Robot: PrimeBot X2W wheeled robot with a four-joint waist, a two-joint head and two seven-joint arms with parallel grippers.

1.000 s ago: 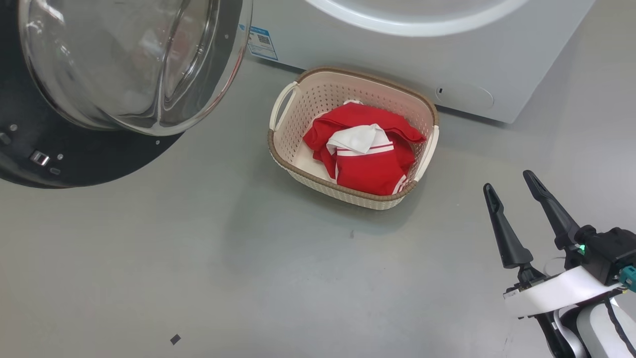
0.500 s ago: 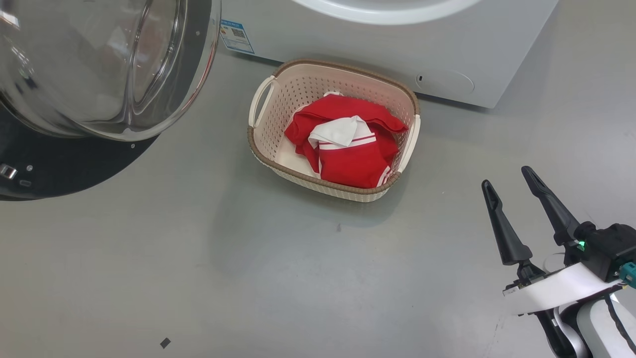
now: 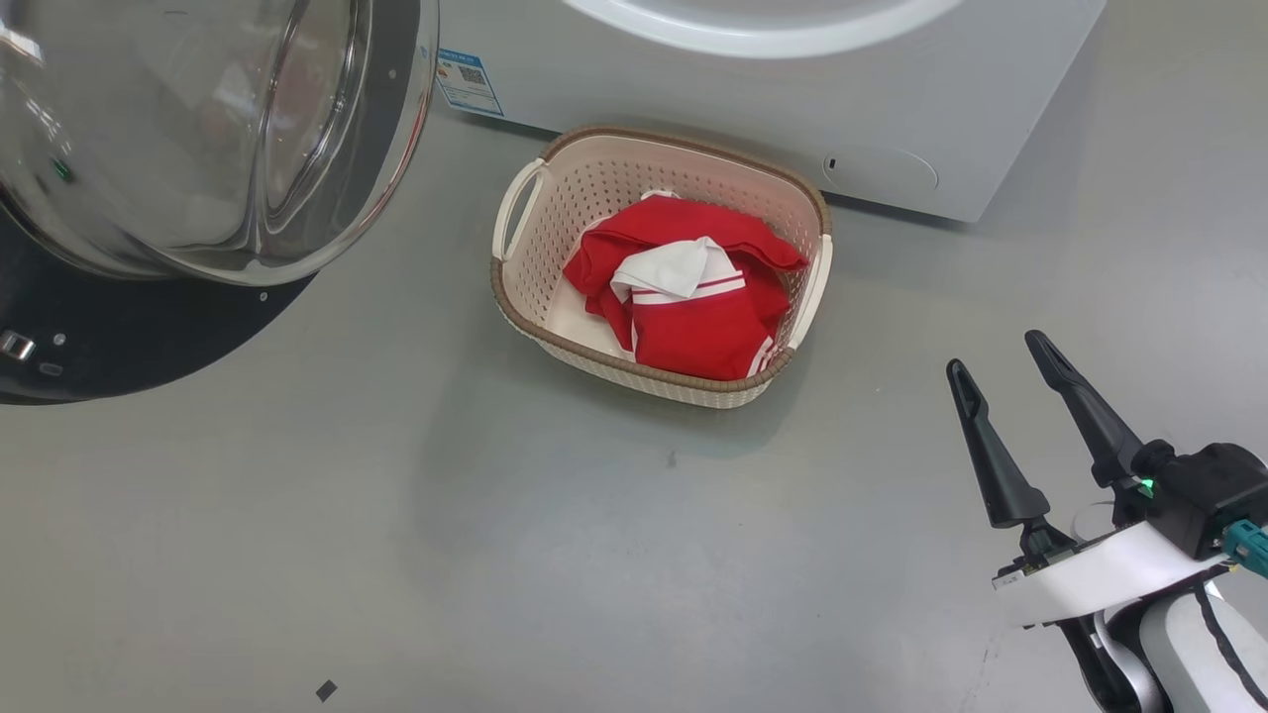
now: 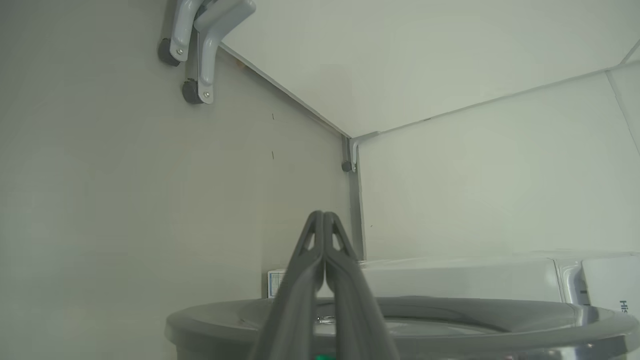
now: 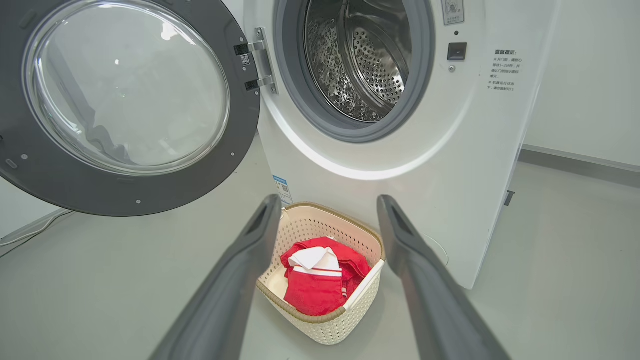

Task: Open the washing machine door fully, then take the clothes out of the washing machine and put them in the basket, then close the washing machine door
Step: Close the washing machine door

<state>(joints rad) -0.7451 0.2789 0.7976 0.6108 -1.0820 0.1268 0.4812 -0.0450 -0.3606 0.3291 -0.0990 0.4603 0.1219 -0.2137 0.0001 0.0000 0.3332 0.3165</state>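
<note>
The washing machine door (image 3: 198,129) hangs wide open at the upper left, its clear bowl bulging from the black rim; the right wrist view also has the door (image 5: 125,95). The white washing machine (image 3: 693,89) stands at the top, its steel drum (image 5: 365,60) showing no fabric. In front of it the cream basket (image 3: 634,371) holds the red and white clothes (image 3: 693,297). My right gripper (image 3: 995,354) hovers open and holds nothing, to the right of the basket. My left gripper (image 4: 323,215) is shut with nothing between its fingers, above the door's rim (image 4: 450,320).
Grey floor surrounds the basket. A small dark scrap (image 3: 325,690) lies on it at the lower left. A blue label (image 3: 468,81) marks the machine's lower corner. Grey caster legs (image 4: 200,50) stand by a white wall. A cable (image 5: 30,235) runs along the left wall.
The whole head picture has slid left, so the camera has turned. Basket, clothes and door keep their places relative to each other. My right gripper stays open at the lower right.
</note>
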